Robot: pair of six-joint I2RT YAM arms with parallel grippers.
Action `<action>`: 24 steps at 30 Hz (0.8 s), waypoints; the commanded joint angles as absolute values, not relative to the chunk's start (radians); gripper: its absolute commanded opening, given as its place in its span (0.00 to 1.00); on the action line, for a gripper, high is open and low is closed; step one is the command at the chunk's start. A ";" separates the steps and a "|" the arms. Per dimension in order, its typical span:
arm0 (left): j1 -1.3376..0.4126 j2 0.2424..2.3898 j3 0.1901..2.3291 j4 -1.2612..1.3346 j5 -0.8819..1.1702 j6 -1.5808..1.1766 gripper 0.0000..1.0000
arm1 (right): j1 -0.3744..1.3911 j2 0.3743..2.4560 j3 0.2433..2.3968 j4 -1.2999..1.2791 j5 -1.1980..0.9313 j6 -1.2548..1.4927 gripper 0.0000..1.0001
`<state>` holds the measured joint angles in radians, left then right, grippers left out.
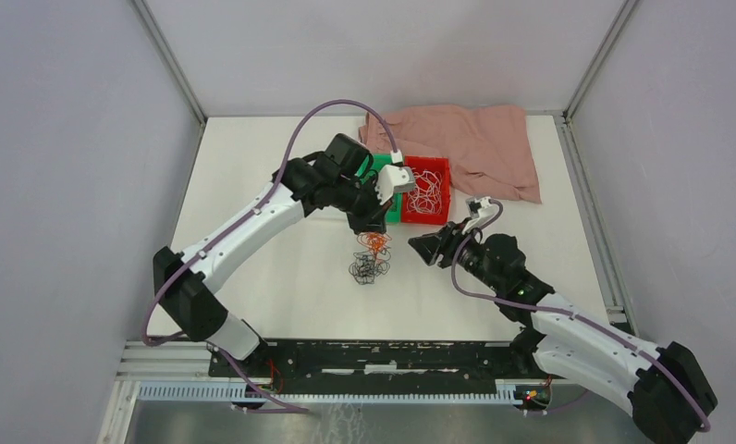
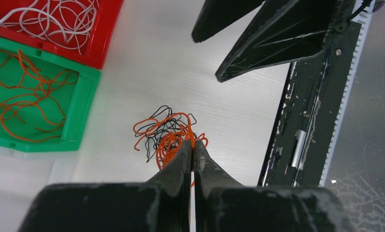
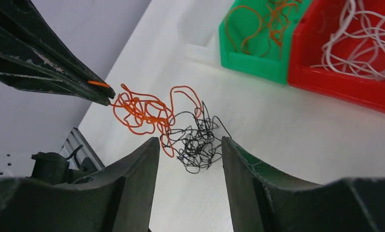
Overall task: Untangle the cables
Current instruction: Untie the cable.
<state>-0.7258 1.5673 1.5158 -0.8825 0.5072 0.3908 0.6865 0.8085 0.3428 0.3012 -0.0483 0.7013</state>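
Here we see the left gripper pinched shut on an orange strand at the edge of the tangle of cables. The tangle hangs above the white table, just in front of the green bin and the red bin. Its orange loops sit on the left gripper's side, with its black loops beside them. Our right gripper hangs near the black loops, jaws standing apart and gripping nothing. Loose orange cables lie in the green bin and white ones in the red. A pink cloth lies behind the bins.
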 commanded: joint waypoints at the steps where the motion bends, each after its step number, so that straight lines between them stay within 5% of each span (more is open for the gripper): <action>1: -0.722 1.490 1.554 -0.932 0.564 0.430 0.03 | 0.701 0.921 0.377 0.639 -0.168 0.709 0.57; 18: -0.714 1.414 1.637 -1.006 0.686 0.477 0.03 | 0.770 1.167 0.505 0.857 -0.275 0.733 0.56; 24: -0.713 1.407 1.672 -1.023 0.751 0.494 0.03 | 0.771 1.230 0.526 0.889 -0.219 0.758 0.48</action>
<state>-0.7185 1.4437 1.6104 -1.0107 0.6662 0.4496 0.7658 1.2030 0.4702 0.8005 -0.2504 0.7334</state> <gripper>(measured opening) 0.047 0.518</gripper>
